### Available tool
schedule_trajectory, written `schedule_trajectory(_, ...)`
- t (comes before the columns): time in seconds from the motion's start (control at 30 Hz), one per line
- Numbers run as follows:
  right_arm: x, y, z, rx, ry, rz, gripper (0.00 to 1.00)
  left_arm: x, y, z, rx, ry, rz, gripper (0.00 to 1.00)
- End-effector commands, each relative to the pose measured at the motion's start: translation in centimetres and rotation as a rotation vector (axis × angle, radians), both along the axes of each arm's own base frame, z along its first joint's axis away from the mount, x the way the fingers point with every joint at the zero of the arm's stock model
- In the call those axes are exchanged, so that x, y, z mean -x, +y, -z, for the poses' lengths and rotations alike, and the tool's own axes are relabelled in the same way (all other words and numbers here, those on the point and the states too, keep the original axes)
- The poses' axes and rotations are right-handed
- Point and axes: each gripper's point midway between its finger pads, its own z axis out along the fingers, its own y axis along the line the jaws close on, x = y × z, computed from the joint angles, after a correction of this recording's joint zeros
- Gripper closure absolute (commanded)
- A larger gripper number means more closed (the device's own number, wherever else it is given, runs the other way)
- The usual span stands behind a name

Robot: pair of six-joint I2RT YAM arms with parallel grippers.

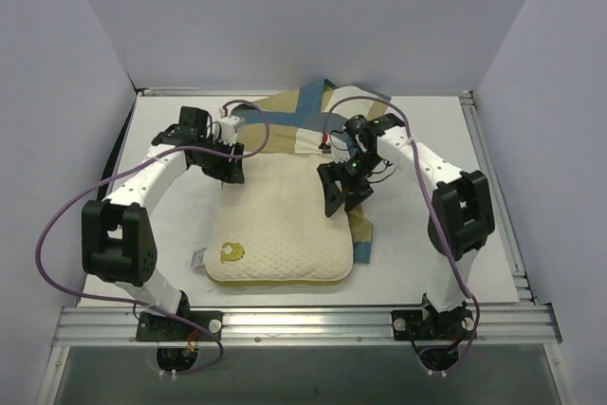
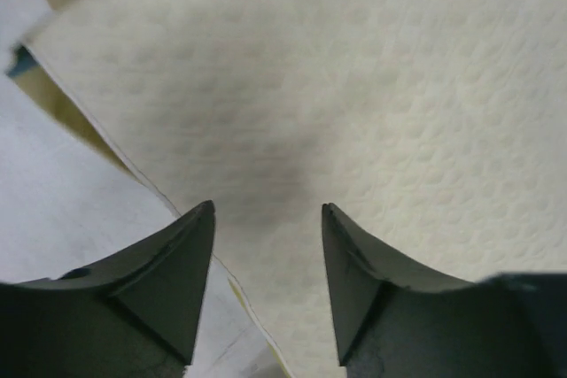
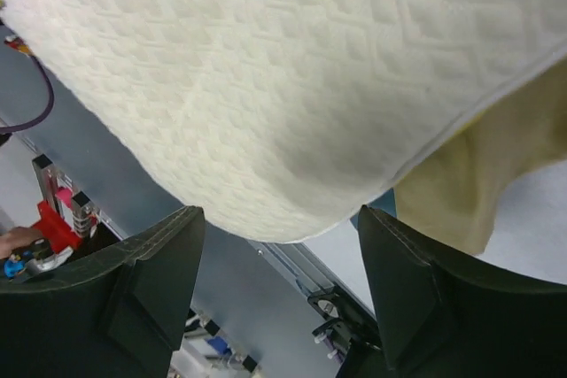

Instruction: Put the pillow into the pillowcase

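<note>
Starting at your left, the left gripper [image 1: 230, 166] sits at the far-left corner of the pillow [image 1: 280, 225], its jaws apart and gripping nothing. I judge the placement makes sense, since that corner is where the mouth of the pillowcase [image 1: 285, 116] has to be drawn over the cushion. The pillow lies flat on the table [image 1: 403, 253], with its yellow emblem [image 1: 229, 252] at the near-left corner. Its far end meets the checked cover, which is bunched beyond it. Whether that end is already inside the mouth, you cannot tell from above. On the right, the right gripper [image 1: 341, 198] hovers at the pillow's right edge, likewise released, beside a strip of the cover that shows along that side.

The overhead view gives you the layout but hides the left gripper's finger gap. The left wrist view shows bare knit between the fingers [image 2: 177, 254], with the pillow's edge crossing onto the table. The right wrist view shows a rounded pillow corner ahead of the open jaws, with tan cloth beside it.
</note>
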Motion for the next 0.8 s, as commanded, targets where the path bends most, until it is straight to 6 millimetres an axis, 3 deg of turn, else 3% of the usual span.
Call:
schedule_trajectory(0.0, 0.5, -2.5, 5.4, 0.18, 0.163, 0.061, 0.32, 3.6, -0.2, 3.8, -0.096, 0.094, 0.184, 0.45)
schedule_trajectory(0.1, -2.1, -5.6, 7.6, 0.217, 0.217, 0.186, 0.38, 6.3, -2.5, 6.1, -0.045, 0.205, 0.261, 0.54)
schedule_trajectory(0.13, -3.9, -6.7, 7.4, 0.227, 0.179, 0.224, 0.39, 7.4, -4.4, 6.3, -0.037, 0.215, 0.316, 0.57)
schedule_trajectory(0.17, -5.9, -9.0, 7.6, 0.236, 0.168, 0.301, 0.39, 8.2, -6.3, 6.4, 0.002, 0.239, 0.339, 0.57)
schedule_trajectory(0.2, -7.2, -10.2, 7.3, 0.247, 0.143, 0.335, 0.39, 7.9, -8.2, 6.1, 0.033, 0.207, 0.365, 0.57)
schedule_trajectory(0.27, -11.4, -12.8, 5.6, 0.264, 0.025, 0.406, 0.4, 8.8, -12.6, 5.8, 0.08, 0.215, 0.403, 0.56)
schedule_trajectory(0.3, -12.6, -14.5, 5.0, 0.273, 0.003, 0.446, 0.4, 8.1, -14.3, 5.3, 0.104, 0.179, 0.41, 0.54)
schedule_trajectory(0.33, -13.4, -15.2, 4.1, 0.271, -0.031, 0.445, 0.39, 7.2, -16.3, 3.7, 0.129, 0.137, 0.428, 0.52)
schedule_trajectory(0.37, -14.6, -15.3, 2.4, 0.253, -0.079, 0.449, 0.39, 6.6, -16.9, 3.3, 0.146, 0.144, 0.408, 0.46)
schedule_trajectory(0.43, -14.0, -15.3, 0.1, 0.229, -0.117, 0.433, 0.35, 4.5, -17.0, 1.3, 0.157, 0.078, 0.376, 0.43)
schedule_trajectory(0.47, -12.7, -14.6, 0.0, 0.195, -0.102, 0.397, 0.34, 3.3, -16.0, 0.1, 0.161, 0.038, 0.346, 0.39)
schedule_trajectory(0.5, -12.0, -14.1, -1.9, 0.17, -0.153, 0.383, 0.32, 2.7, -15.4, -0.7, 0.163, 0.014, 0.329, 0.37)
schedule_trajectory(0.57, -9.8, -11.9, -3.6, 0.14, -0.213, 0.298, 0.28, 0.9, -12.8, -2.7, 0.153, -0.054, 0.248, 0.35)
schedule_trajectory(0.6, -8.7, -11.3, -2.5, 0.152, -0.213, 0.268, 0.28, 0.4, -12.0, -3.4, 0.154, -0.075, 0.22, 0.32)
schedule_trajectory(0.63, -7.5, -9.1, -2.5, 0.15, -0.241, 0.19, 0.25, 0.0, -10.9, -3.8, 0.151, -0.087, 0.182, 0.3)
schedule_trajectory(0.67, -6.8, -8.1, -2.5, 0.153, -0.271, 0.145, 0.23, 0.2, -9.9, -4.3, 0.169, -0.089, 0.141, 0.28)
schedule_trajectory(0.7, -6.8, -7.5, -2.6, 0.187, -0.356, 0.107, 0.18, -0.9, -8.3, -5.0, 0.185, -0.126, 0.096, 0.23)
schedule_trajectory(0.73, -5.9, -6.8, -1.6, 0.213, -0.365, 0.061, 0.08, -0.9, -7.5, -5.1, 0.206, -0.119, 0.052, 0.2)
schedule_trajectory(0.77, -4.8, -4.6, -1.4, 0.224, -0.399, -0.026, 0.07, -0.9, -6.6, -6.0, 0.209, -0.151, 0.017, 0.18)
